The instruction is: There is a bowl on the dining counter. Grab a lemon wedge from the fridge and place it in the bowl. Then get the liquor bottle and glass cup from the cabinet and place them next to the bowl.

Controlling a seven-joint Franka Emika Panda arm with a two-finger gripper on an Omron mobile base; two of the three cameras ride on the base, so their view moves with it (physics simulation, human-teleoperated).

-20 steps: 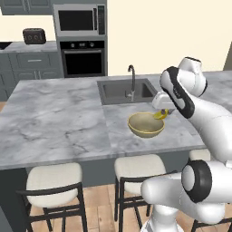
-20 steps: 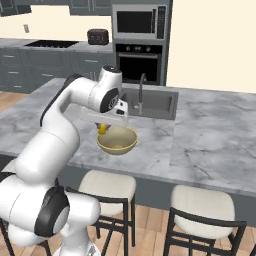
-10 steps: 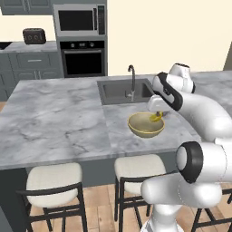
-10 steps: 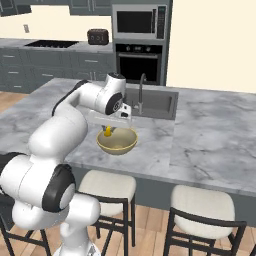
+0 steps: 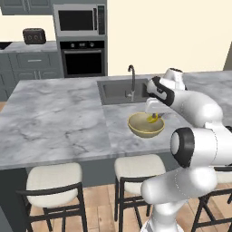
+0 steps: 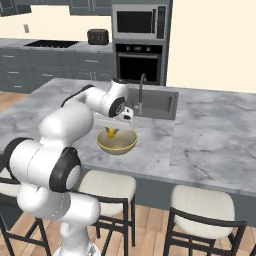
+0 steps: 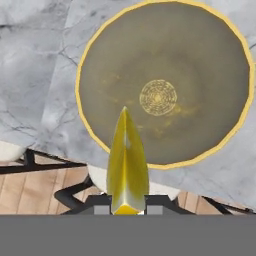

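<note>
The jaws pinch the yellow lemon wedge [image 7: 127, 165] above the open bowl [image 7: 90, 65], which stands on the grey marble tabletop [image 5: 54, 122] near the sink [image 5: 118, 90].

Yellow lemon wedge [image 7: 127, 165]; olive-brown bowl [image 7: 210, 55], yellow-rimmed, ringed centre; grey veined marble counter [image 5: 59, 122].

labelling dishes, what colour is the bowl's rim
Yellow-gold, around an olive-brown inside; the bowl shows best in the hand view.
</note>
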